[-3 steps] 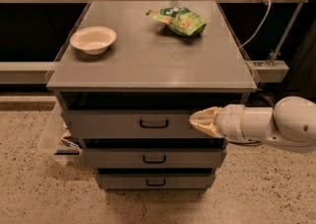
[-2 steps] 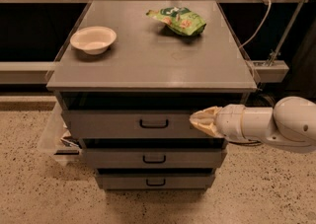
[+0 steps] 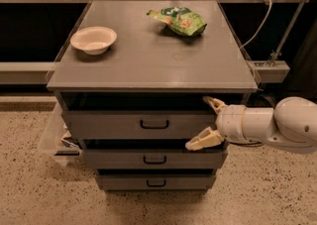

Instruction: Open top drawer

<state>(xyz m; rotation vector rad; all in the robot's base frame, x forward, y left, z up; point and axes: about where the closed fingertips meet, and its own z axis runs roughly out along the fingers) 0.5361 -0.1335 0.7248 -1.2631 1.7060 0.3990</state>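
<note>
Leftmost, in the upper left of the frame, a pale bowl (image 3: 93, 39) sits upright on the grey tabletop (image 3: 148, 65). Below it, at the cabinet's left side, a clear plastic bin (image 3: 53, 135) rests on the speckled floor (image 3: 29, 189).

The top drawer (image 3: 109, 124) lies just under the tabletop, in the middle of the frame. Its long axis runs level from left to right and its grey front faces the lower edge of the frame. A dark band shows between the tabletop's edge and the front's upper rim. A small black loop handle (image 3: 154, 124) sits at the centre of the front, its long side also level. Two lower drawers (image 3: 119, 159) are stacked beneath it, each narrower than the one above.

Right of centre, near the tabletop's far edge, lies a green snack bag (image 3: 178, 21).

The hand (image 3: 197, 122) is at the right end of the top drawer's front, fingers spread wide. One cream fingertip is up at the front's upper rim and the other is down at its lower edge. It has hold of nothing, and whether the tips touch the front cannot be told. The white arm (image 3: 277, 126) reaches in from the right edge of the frame, and a cable (image 3: 257, 26) hangs in the upper right.
</note>
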